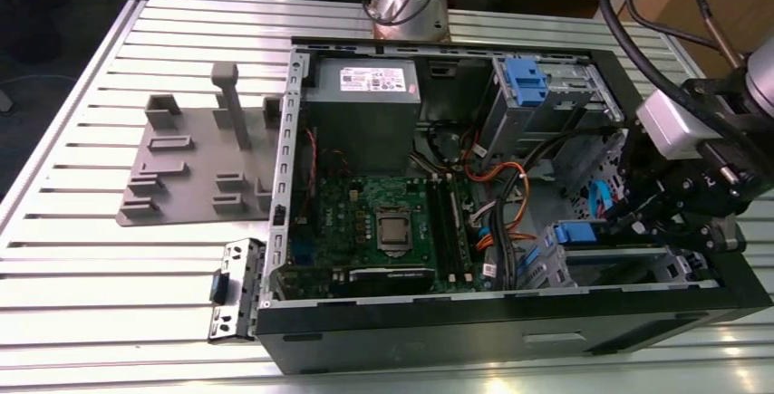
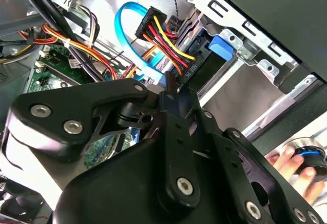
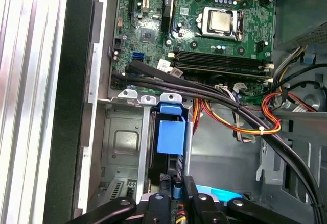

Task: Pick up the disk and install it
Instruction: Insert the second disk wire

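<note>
Your silver slatted table (image 1: 109,258) holds the open computer case (image 1: 484,340). Your gripper (image 3: 173,185) sits by the disk (image 3: 171,134) in its slot; the jaws are nearly shut.

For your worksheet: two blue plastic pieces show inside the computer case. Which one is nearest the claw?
The low blue piece beside the claw; the other blue tab sits at the case's far end.
</note>
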Robot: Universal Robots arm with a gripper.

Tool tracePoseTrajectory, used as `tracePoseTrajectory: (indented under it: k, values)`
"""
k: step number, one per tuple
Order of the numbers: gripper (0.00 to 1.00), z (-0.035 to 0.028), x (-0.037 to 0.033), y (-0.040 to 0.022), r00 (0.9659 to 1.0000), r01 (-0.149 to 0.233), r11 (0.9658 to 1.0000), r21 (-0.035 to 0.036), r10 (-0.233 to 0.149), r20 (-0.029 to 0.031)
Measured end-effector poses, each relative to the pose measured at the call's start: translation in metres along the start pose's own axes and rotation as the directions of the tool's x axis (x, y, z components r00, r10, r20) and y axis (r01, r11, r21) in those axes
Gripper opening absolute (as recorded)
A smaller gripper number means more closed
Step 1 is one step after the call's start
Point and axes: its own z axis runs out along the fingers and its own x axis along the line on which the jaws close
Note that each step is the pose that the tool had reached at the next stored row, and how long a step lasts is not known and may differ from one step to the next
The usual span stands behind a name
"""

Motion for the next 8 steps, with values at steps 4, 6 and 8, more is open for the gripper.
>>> tracePoseTrajectory:
  k: [4,6,8]
  values:
    - [0.23,-0.0041,-0.0003,0.0000,1.0000,0.000,1.0000,0.0000,0.000,-0.0008]
    - [0.23,-0.0131,-0.0010,0.0005,1.0000,0.000,1.0000,0.0000,0.000,-0.0001]
    - [0.23,-0.0176,-0.0012,0.0006,1.0000,0.000,1.0000,0.0001,0.000,0.0010]
